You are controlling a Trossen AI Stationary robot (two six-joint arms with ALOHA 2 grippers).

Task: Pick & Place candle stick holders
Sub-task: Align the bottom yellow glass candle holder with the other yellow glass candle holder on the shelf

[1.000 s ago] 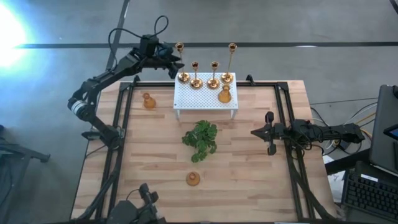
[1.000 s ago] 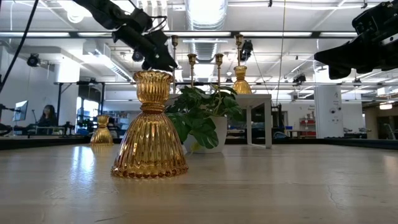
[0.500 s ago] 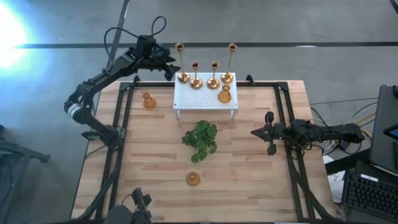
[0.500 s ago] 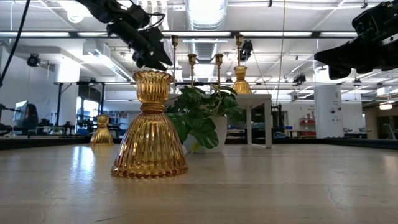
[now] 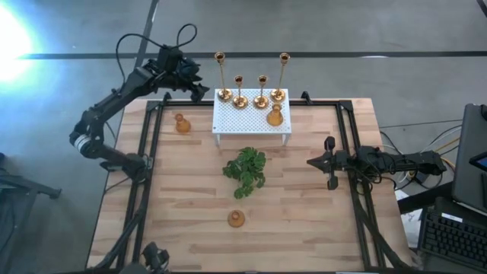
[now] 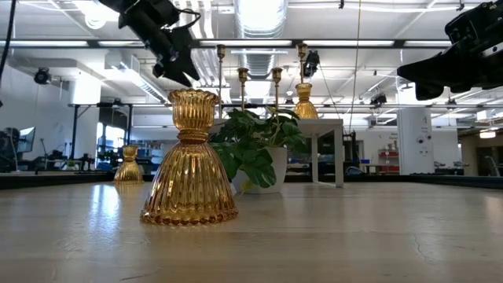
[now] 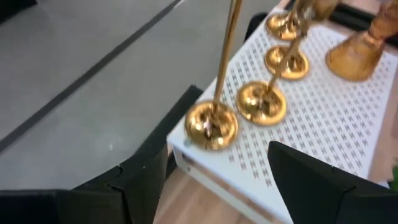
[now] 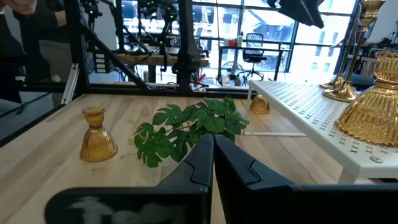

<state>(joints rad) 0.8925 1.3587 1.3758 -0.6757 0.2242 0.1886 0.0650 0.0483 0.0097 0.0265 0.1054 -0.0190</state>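
Note:
Two tall gold holders (image 5: 221, 76) (image 5: 283, 74), two shorter ones (image 5: 239, 93) (image 5: 262, 92) and a squat one (image 5: 275, 116) stand on their bases on the white perforated stand (image 5: 247, 122). Two more squat holders stand on the table, at the far left (image 5: 182, 122) and near the front (image 5: 237, 219). My left gripper (image 5: 199, 89) is open and empty, off the stand's far left corner. In its wrist view (image 7: 214, 186) the left tall holder's base (image 7: 211, 124) lies ahead of the fingers. My right gripper (image 5: 313, 161) is shut and empty, above the table's right side.
A green leafy plant (image 5: 245, 171) stands mid-table, in front of the stand. Dark rails (image 5: 144, 152) run along the table's left and right sides. Bare wood lies around the front squat holder (image 6: 189, 161).
My left gripper has drawn back from the left tall holder toward the table's left edge, staying high. The holders have kept still.

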